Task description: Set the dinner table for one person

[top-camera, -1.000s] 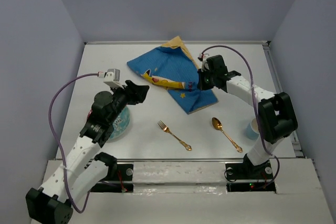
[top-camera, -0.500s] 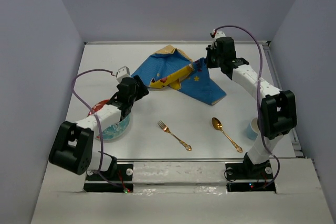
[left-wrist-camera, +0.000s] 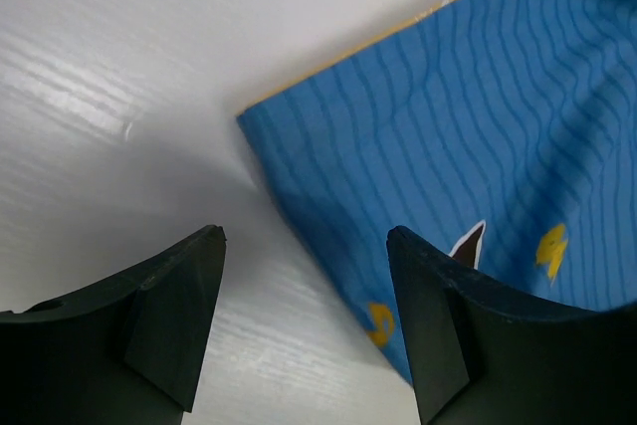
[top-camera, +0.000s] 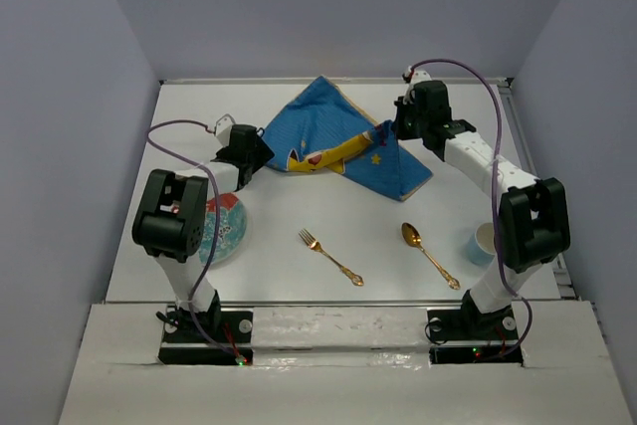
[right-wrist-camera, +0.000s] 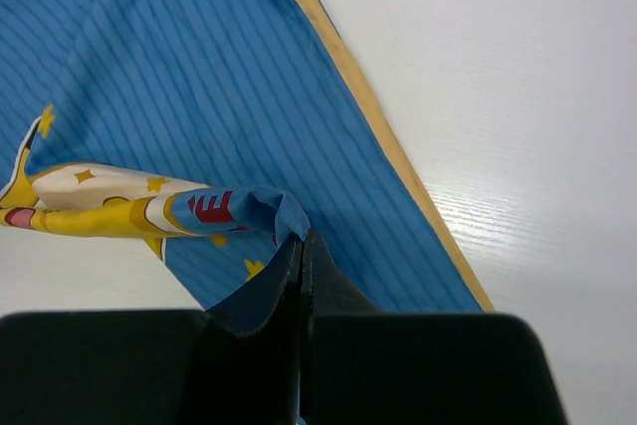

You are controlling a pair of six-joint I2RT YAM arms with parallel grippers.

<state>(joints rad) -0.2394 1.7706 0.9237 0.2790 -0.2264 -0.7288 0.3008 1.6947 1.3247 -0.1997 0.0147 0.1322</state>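
The blue cartoon-print cloth (top-camera: 338,136) lies partly folded at the back middle of the white dinner table (top-camera: 299,276). My right gripper (top-camera: 390,130) is shut on a folded edge of the cloth (right-wrist-camera: 269,208) and holds it a little lifted. My left gripper (top-camera: 261,149) is open and empty, low over the table at the cloth's left corner (left-wrist-camera: 261,126); the cloth edge lies between and just past its fingers (left-wrist-camera: 428,316). A patterned plate (top-camera: 221,229) sits at the left, a gold fork (top-camera: 330,257) and gold spoon (top-camera: 429,254) near the front, a light blue cup (top-camera: 480,243) at the right.
Lavender-grey walls (top-camera: 80,97) close in the table on three sides. The left arm's cable (top-camera: 174,131) arches over the table beside the plate. A metal rail (top-camera: 338,303) runs along the near edge.
The left arm has swung back and reached the cloth's left corner, uncovering the plate. The right gripper has lifted the cloth's edge higher and toward the back of the table.
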